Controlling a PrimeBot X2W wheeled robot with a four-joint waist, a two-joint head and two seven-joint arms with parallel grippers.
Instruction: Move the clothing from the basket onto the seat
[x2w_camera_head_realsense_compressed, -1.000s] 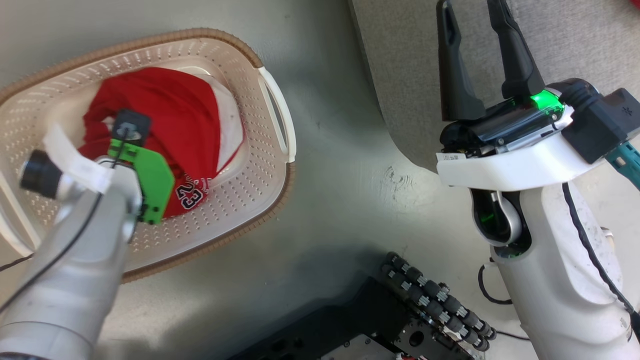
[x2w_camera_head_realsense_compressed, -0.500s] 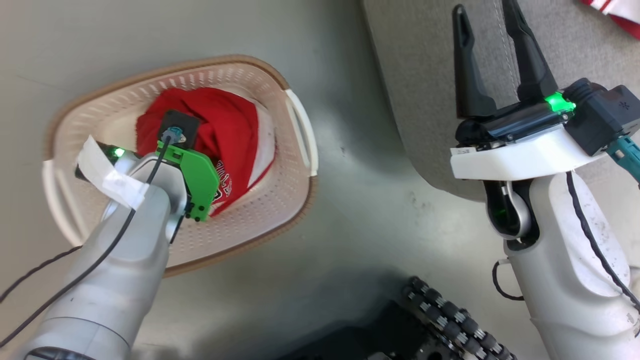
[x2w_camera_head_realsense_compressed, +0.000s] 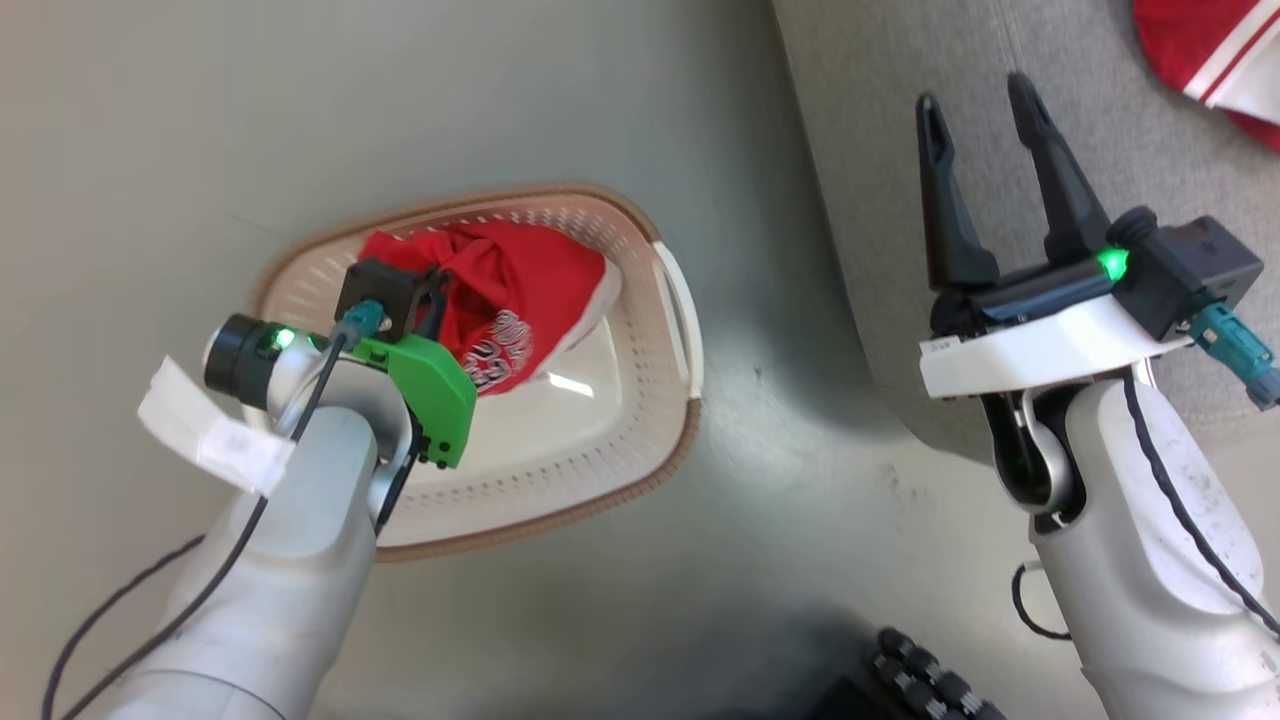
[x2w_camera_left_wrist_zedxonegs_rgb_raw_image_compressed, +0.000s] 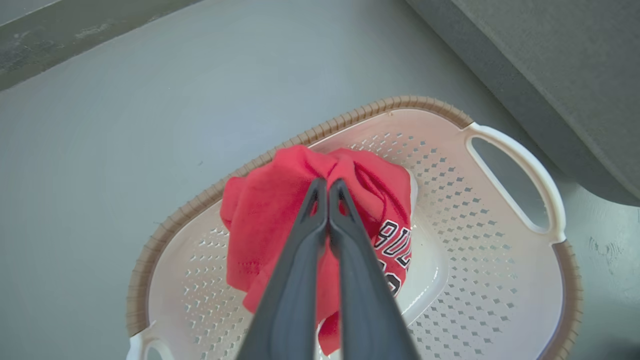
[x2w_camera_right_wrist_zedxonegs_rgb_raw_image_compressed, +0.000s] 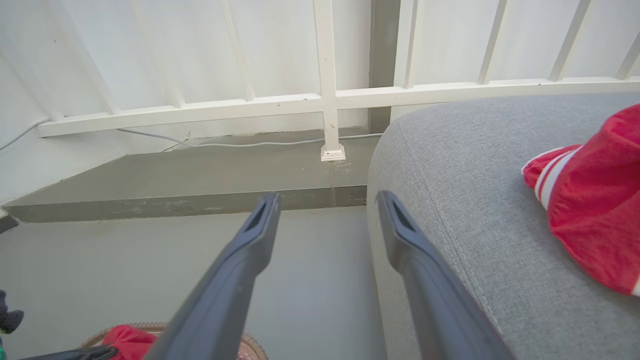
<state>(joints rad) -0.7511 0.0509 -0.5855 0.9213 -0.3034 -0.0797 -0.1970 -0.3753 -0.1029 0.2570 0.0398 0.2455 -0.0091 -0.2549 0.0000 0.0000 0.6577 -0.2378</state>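
Observation:
My left gripper (x2w_camera_left_wrist_zedxonegs_rgb_raw_image_compressed: 327, 182) is shut on a bunched red garment (x2w_camera_left_wrist_zedxonegs_rgb_raw_image_compressed: 265, 220) with navy-and-white lettering. It holds the garment up over the cream basket (x2w_camera_left_wrist_zedxonegs_rgb_raw_image_compressed: 500, 280), and the lower folds still hang inside. In the head view the same garment (x2w_camera_head_realsense_compressed: 510, 290) hangs over the basket's (x2w_camera_head_realsense_compressed: 560, 505) far end, with my left wrist in front of the fingers. My right gripper (x2w_camera_head_realsense_compressed: 975, 92) stands open with nothing in it over the near edge of the grey seat (x2w_camera_head_realsense_compressed: 880, 150). A second red garment (x2w_camera_head_realsense_compressed: 1210, 60) with white stripes lies on the seat (x2w_camera_right_wrist_zedxonegs_rgb_raw_image_compressed: 450, 165) to the right of the gripper (x2w_camera_right_wrist_zedxonegs_rgb_raw_image_compressed: 328, 197).
The basket sits on grey floor left of the seat, with a strip of floor between them. A white railing (x2w_camera_right_wrist_zedxonegs_rgb_raw_image_compressed: 325, 100) and a low step (x2w_camera_right_wrist_zedxonegs_rgb_raw_image_compressed: 200, 180) stand beyond. Part of my dark base with rollers (x2w_camera_head_realsense_compressed: 930, 680) is at the bottom edge.
The head camera has risen and shifted, so the whole picture has moved. My left gripper has lifted the red garment into a bunch, baring the basket's base. The right gripper stays open.

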